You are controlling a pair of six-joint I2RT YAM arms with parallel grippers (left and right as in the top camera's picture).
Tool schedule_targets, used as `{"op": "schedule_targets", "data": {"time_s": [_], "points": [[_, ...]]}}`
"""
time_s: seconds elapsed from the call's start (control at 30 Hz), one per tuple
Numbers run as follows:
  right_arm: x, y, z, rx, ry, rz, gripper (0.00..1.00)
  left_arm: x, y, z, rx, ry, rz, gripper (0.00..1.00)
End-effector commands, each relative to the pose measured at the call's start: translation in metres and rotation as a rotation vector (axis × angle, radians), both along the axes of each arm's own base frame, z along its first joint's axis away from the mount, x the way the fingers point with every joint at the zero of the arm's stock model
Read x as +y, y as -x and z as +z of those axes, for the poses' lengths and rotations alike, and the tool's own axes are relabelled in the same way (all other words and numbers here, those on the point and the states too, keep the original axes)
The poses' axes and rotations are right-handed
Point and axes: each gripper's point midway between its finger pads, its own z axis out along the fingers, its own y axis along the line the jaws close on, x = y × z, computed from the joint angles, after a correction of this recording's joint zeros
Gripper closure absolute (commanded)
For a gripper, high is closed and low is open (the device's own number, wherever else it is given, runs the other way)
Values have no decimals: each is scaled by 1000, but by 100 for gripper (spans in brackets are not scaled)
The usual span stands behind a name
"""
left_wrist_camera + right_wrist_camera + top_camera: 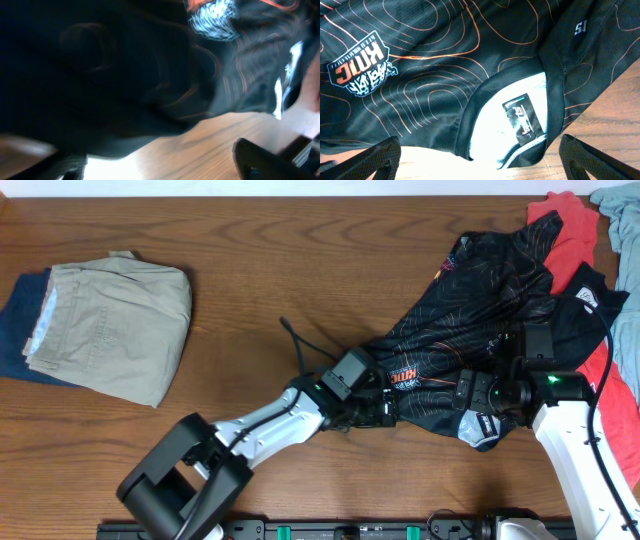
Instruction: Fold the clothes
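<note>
Farthest left, folded khaki shorts [115,325] rest on the table [250,240]; right of centre the black jersey [470,310] lies crumpled, left gripper [385,408] at its near edge, blurred fingers seemingly spread, right gripper [478,395] wide apart over the collar [470,115], probably readying to spread it flat

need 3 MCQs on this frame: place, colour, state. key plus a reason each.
1. The folded khaki garment lies: A) at the table's left B) at its right C) at its centre
2. The black jersey's contour lines are: A) white B) orange C) green
3. The right claw is: A) shut on a sleeve B) open near the collar C) out of view
Key: 1 A, it sits left on a navy garment; 2 B, thin orange lines cross the fabric; 3 B, its fingers stand apart.
</note>
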Motion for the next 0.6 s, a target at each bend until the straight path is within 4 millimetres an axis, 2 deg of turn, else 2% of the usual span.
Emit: {"op": "schedule_targets", "data": {"time_s": [0.0, 0.2, 0.33, 0.43, 0.5, 0.57], "points": [[-5, -1, 4, -14, 10, -6, 1, -3, -5, -3, -20, 0, 22, 27], [-4, 0, 3, -10, 10, -6, 1, 12, -26, -9, -107, -84, 92, 94], [-5, 1, 3, -4, 10, -7, 1, 23, -31, -11, -142, -119, 50, 94], [-5, 2, 3, -2, 10, -7, 1, 48, -41, -9, -169, -194, 33, 94], [-5, 2, 3, -1, 10, -7, 1, 80, -61, 2, -218, -289, 54, 94], [-5, 2, 3, -1, 10, -6, 1, 124, -95, 29, -299, -394, 126, 94]]}}
